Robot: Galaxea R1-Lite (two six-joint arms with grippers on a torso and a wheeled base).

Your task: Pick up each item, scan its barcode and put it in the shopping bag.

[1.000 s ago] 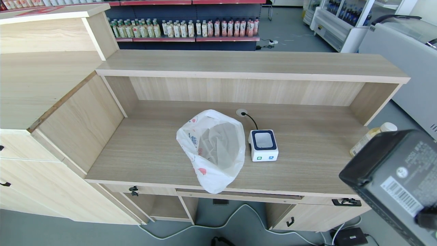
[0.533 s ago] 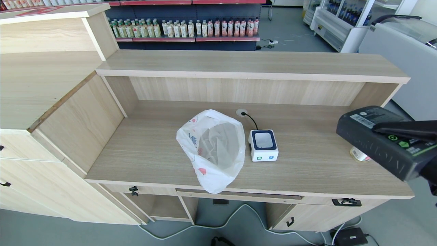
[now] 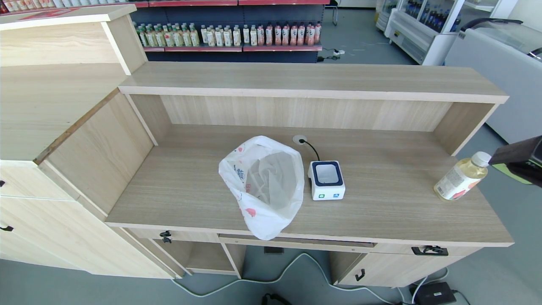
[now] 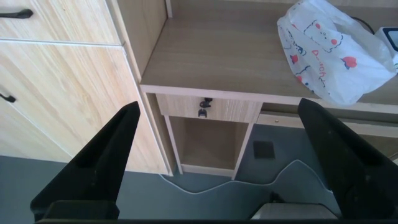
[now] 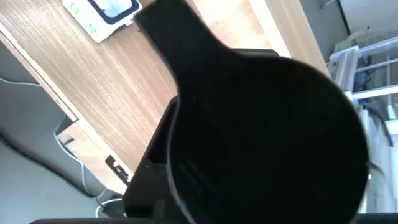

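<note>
the right gripper (image 3: 529,173) is clamping a black rectangular box (image 3: 516,153) off the right end of the light wooden counter (image 3: 381,212), so scanning is likely pending. the box's barcode is needing to face the white square scanner (image 3: 326,180), which is sitting just beside the white plastic shopping bag (image 3: 262,186). the left gripper (image 4: 219,104) is hanging spread wide higher than the counter top, out in front of it. a pale yellow plastic bottle (image 3: 460,178) is standing in the way.

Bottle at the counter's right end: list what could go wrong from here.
1. The dark object at the head view's right edge sits close beside the cap of the bottle. A sideways swing could tip the bottle, which stands near the end of the counter and might roll off.
2. The shopping bag slumps over the counter's front edge, so a dropped item could drag it off.
</note>
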